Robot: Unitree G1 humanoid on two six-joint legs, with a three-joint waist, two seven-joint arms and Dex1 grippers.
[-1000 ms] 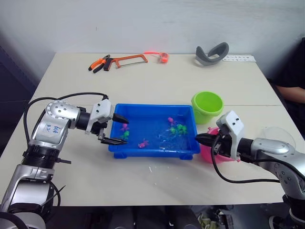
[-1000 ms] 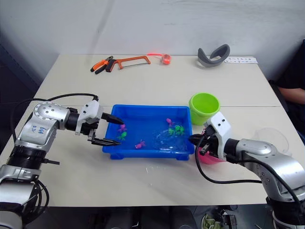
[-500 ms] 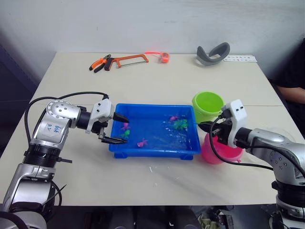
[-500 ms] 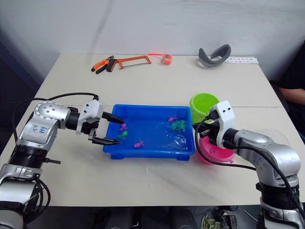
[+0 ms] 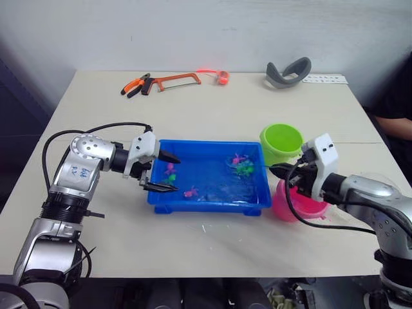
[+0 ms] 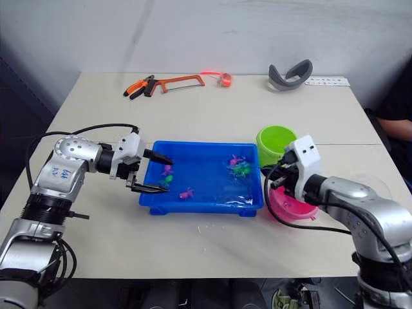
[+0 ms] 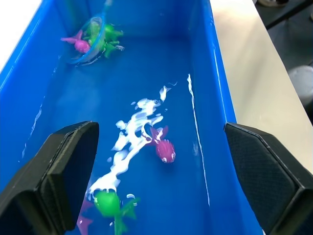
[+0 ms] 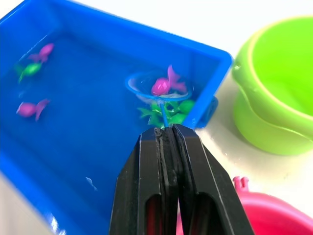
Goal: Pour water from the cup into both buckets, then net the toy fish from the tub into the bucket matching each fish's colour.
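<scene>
The blue tub [image 5: 257,196] holds water and several toy fish, such as a pink fish [image 7: 164,150] and a green fish [image 7: 109,203]. My right gripper [image 5: 277,170] is shut on the net's thin handle at the tub's right rim. The net hoop [image 8: 159,89] lies in the water at the far right corner with a pink fish [image 8: 161,86] in it and green fish [image 8: 168,110] just beside it. My left gripper [image 5: 161,172] is open, its fingers straddling the tub's left rim. The green bucket [image 5: 280,143] and pink bucket [image 5: 297,205] stand right of the tub. The clear cup [image 6: 378,183] sits behind my right forearm.
At the table's far edge lie orange pliers [image 5: 133,85], a hacksaw [image 5: 177,80], a small orange object [image 5: 221,77], a grey curved band [image 5: 288,72] and a white strip [image 5: 325,79]. A person's dark sleeve [image 5: 396,122] shows at the right edge.
My right gripper rose from in front of the pink bucket to the tub's right rim, and the net swept to the far right corner around a pink fish. My left gripper edged rightwards.
</scene>
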